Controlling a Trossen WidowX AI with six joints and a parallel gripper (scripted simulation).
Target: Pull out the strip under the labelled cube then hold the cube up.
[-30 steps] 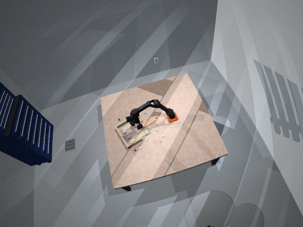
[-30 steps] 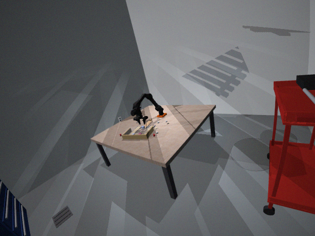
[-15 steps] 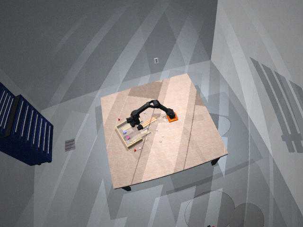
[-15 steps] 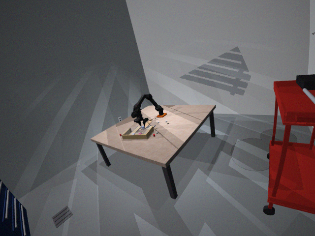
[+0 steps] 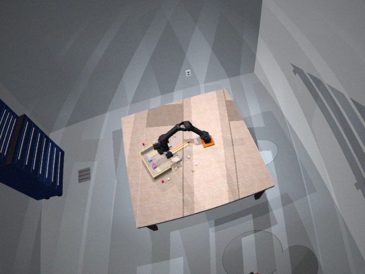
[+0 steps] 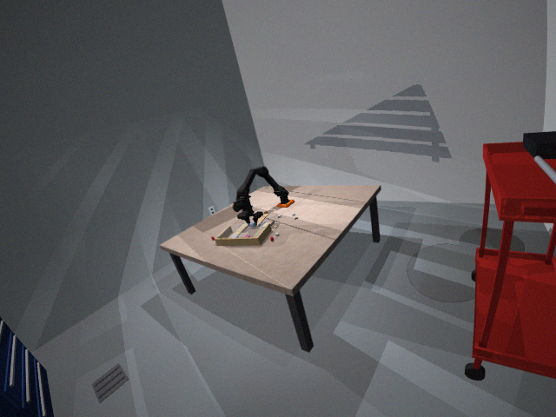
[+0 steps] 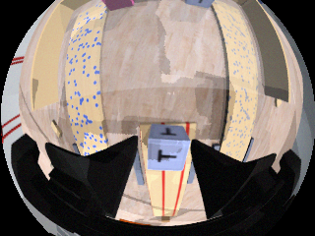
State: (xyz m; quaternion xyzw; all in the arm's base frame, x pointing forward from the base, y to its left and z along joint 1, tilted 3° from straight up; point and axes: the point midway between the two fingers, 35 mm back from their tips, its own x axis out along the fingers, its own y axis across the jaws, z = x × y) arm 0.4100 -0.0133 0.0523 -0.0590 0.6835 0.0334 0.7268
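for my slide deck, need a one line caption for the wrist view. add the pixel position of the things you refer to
Black end effector (image 5: 165, 150) (image 6: 252, 222) (image 7: 164, 142), partly open, around a pale blue cube (image 7: 167, 153) marked T, on a red-striped yellow strip (image 7: 164, 197)

The labelled cube (image 6: 253, 224) (image 7: 168, 147), pale blue with a black T on its top and one side, sits upright on the left end of its strip (image 5: 180, 147) (image 6: 263, 218) (image 7: 171, 192). The strip (cream, with two red lines running lengthwise) slants toward the far right.
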